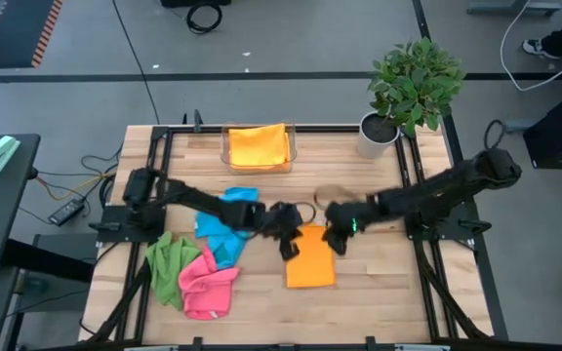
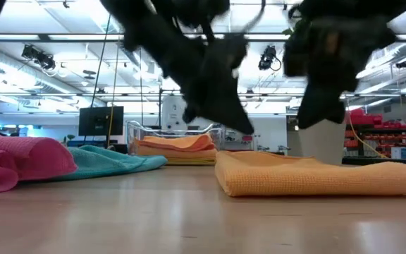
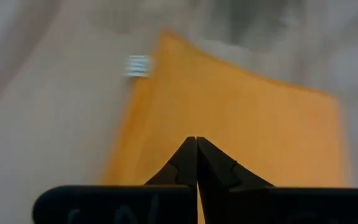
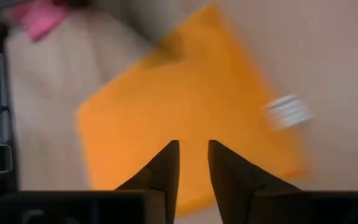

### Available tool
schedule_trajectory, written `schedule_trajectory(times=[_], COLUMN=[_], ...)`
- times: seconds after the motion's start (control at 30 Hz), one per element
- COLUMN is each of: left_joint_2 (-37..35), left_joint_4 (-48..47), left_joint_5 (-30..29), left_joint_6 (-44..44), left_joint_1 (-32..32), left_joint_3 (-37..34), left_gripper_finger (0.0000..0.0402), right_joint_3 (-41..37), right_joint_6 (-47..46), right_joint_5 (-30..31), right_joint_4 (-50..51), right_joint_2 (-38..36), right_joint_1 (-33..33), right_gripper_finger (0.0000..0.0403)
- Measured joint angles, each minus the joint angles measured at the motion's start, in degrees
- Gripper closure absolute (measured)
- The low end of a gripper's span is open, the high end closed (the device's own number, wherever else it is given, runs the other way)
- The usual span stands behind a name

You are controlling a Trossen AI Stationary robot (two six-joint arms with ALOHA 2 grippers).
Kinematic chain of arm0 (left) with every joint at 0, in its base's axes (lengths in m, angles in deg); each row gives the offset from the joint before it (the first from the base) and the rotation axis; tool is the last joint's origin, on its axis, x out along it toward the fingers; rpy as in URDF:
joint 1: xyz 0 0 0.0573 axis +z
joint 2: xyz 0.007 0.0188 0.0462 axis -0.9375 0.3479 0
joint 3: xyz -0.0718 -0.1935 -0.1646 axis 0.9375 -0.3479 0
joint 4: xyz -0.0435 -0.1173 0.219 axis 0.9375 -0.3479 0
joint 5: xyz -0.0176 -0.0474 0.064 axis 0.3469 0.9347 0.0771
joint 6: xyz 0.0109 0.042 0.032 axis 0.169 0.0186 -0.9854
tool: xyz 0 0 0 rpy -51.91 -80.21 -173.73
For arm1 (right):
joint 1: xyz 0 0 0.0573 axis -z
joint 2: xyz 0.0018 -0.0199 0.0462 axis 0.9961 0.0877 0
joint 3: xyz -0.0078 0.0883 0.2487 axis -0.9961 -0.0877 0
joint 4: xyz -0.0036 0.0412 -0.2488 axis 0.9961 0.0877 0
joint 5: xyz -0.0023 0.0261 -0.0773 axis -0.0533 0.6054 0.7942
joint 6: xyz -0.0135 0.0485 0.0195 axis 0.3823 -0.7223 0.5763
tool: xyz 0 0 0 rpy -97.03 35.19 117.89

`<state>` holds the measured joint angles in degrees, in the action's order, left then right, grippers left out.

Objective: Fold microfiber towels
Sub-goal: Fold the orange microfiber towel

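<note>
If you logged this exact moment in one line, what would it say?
folded orange towel on table | left gripper shut above it | right gripper slightly open above it

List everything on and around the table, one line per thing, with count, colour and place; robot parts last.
Folded towel: 1, orange, table centre, below both grippers.
Towel in tray: 1, orange, folded, far edge.
Clear tray: 1, transparent, far edge.
Blue towel: 1, crumpled, under the left arm.
Green towel: 1, crumpled, near left.
Pink towel: 1, crumpled, beside the green.
Potted plant: 1, green in white pot, far right corner.
Left gripper: dark, shut, over the folded towel.
Right gripper: dark, slightly open, over the folded towel.
</note>
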<state>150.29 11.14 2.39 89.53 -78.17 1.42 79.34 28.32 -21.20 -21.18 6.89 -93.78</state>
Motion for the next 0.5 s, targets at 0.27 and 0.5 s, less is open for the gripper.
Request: schedule_trajectory(times=[0.27,0.5], left_joint_2=[4.97,4.54], left_joint_4=[0.87,-0.12], left_joint_5=[7.68,7.78], left_joint_6=[-4.25,-2.66], left_joint_1=[5.54,6.93], left_joint_3=[-2.21,-3.02], left_gripper_finger=[0.0395,0.0392], right_joint_3=[0.08,0.67], right_joint_6=[-22.45,-27.31], right_joint_5=[24.81,25.32], right_joint_4=[-9.50,-10.59], right_joint_2=[8.45,19.64], right_joint_1=[-22.67,-22.66], right_gripper_finger=[0.0395,0.0396])
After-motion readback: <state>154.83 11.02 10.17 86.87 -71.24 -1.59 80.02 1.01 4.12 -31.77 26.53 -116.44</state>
